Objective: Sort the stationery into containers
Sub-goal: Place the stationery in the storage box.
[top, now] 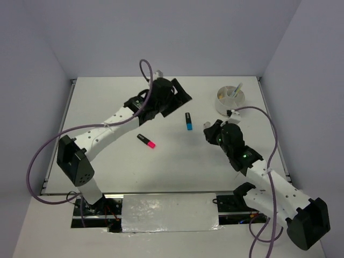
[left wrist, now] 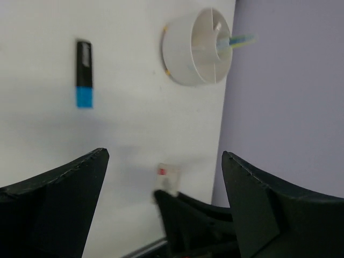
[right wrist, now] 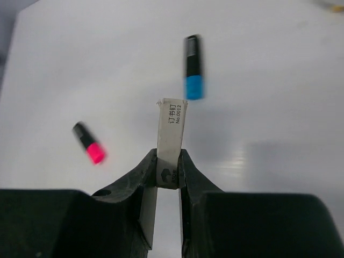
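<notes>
One slim white box (right wrist: 172, 129), round bowl (left wrist: 177, 51)

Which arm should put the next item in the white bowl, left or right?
Right. The right gripper is shut on a small white box and sits close to the bowl in the top view. The left gripper is open, holds nothing, and is farther from the bowl.

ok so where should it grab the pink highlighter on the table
Grip the pink highlighter across its middle, coming straight down from above. It lies flat on the table, diagonal, black end far-left and pink end near-right, with nothing beside its long sides, so the jaws should close square to that line.
</notes>
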You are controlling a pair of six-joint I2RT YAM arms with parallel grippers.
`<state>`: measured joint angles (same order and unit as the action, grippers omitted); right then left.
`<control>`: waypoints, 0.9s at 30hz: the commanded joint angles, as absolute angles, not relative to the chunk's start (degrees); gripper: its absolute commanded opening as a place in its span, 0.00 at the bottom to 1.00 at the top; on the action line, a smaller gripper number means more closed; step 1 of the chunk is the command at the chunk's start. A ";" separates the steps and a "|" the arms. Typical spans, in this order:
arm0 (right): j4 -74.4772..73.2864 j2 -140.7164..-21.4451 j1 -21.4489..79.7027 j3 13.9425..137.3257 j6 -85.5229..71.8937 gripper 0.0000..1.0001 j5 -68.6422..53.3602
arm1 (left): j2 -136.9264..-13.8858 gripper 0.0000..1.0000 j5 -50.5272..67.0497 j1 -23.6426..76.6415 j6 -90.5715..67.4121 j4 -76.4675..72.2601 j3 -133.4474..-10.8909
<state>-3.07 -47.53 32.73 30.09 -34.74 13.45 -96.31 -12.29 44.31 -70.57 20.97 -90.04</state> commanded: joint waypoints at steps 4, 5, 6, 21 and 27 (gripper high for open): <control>-16.24 -51.76 14.61 40.33 -31.38 0.00 22.84 | -90.98 0.99 -8.80 37.62 -50.74 30.76 -92.38; -17.04 -54.90 12.24 41.65 -31.12 0.00 24.16 | -88.01 0.99 -7.31 37.70 -45.93 31.02 -89.68; -17.14 -56.67 7.43 43.75 -29.98 0.00 24.52 | -86.33 0.99 -6.16 37.62 -44.14 31.98 -87.91; -7.82 -89.99 -7.91 67.82 -22.59 0.07 10.46 | -42.47 0.99 -2.38 37.88 -22.16 40.79 -55.04; -10.28 -94.83 -8.35 72.59 -25.74 0.08 11.08 | -34.37 0.99 -2.27 37.97 -22.23 34.03 -49.84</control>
<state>-10.15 -94.06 -8.08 69.17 -24.38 11.55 -35.99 -3.66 37.98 -25.23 39.92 -51.55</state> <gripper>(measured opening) 0.232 0.993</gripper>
